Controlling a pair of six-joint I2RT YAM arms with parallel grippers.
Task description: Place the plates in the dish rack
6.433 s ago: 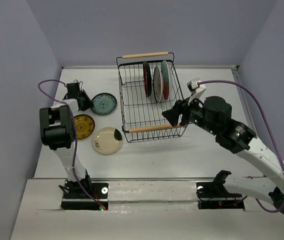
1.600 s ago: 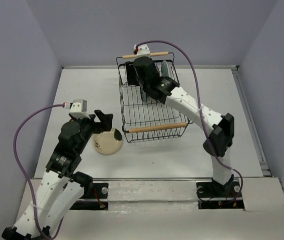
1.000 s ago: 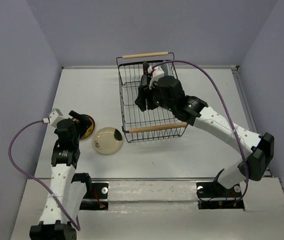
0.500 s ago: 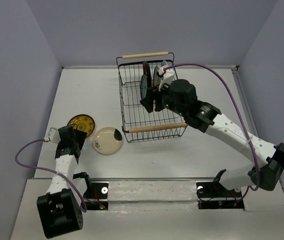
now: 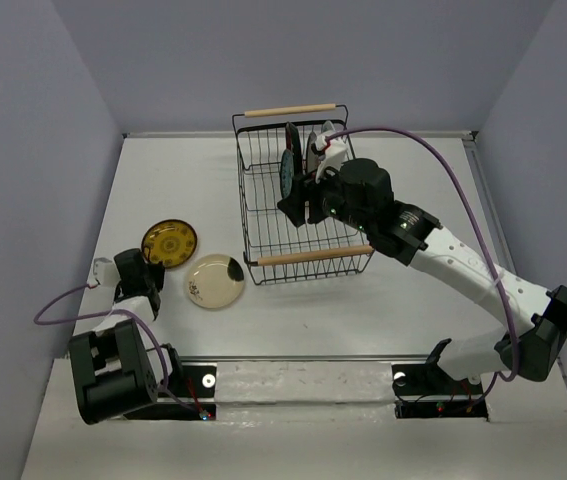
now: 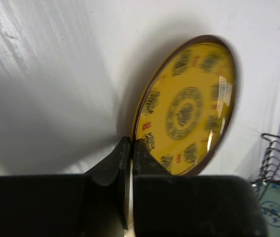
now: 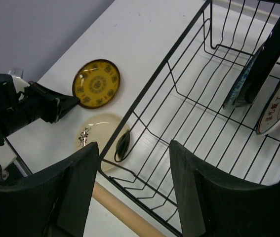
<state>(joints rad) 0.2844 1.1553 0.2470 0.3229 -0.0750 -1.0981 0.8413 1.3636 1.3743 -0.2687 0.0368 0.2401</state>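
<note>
The yellow-brown plate (image 5: 169, 243) lies left of the dish rack (image 5: 313, 256). My left gripper (image 5: 147, 264) is shut and empty at its near rim; in the left wrist view the fingertips (image 6: 131, 143) meet at the edge of the yellow-brown plate (image 6: 189, 108). The cream plate (image 5: 214, 281) with a dark mark lies by the rack's near left corner. My right gripper (image 7: 135, 190) hangs open and empty over the rack's floor (image 7: 179, 94). A teal plate (image 7: 241, 84), a dark plate (image 7: 273, 44) and a white-orange plate (image 7: 278, 106) stand on edge in the rack.
The rack has a wooden handle at the far end (image 5: 291, 110) and one at the near end. A purple cable (image 5: 63, 305) loops beside the left arm. Walls close the table on three sides.
My left gripper has shut beside the yellow-brown plate's rim, and the left arm has folded back toward its base. The right gripper has drawn back from the teal plate, which stands in the rack.
</note>
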